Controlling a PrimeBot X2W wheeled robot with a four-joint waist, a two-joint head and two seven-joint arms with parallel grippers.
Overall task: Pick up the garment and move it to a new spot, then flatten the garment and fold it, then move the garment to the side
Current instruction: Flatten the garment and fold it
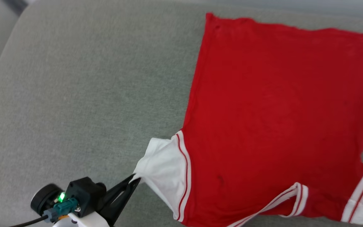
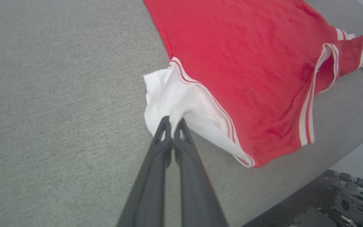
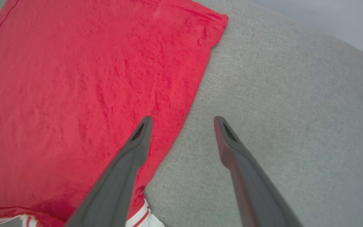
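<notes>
**Ana:** Where is the garment [image 1: 273,119]?

**Ben:** It lies flat on the gray cushion [image 1: 74,94], over on the right side. The red part is spread out. Its bottom edge is far and its neck is near.

**Ana:** What about the left end effector [image 1: 136,180]?

**Ben:** Its 2 fingers are pressed together on the white sleeve [image 1: 161,167] at the shirt's left side. The sleeve is bunched to a point there.

**Ana:** And the right end effector [image 3: 183,121]?

**Ben:** Its 2 fingers are wide apart and hold nothing. 1 is over the red cloth and 1 is over the cushion, at the shirt's right edge.
</notes>
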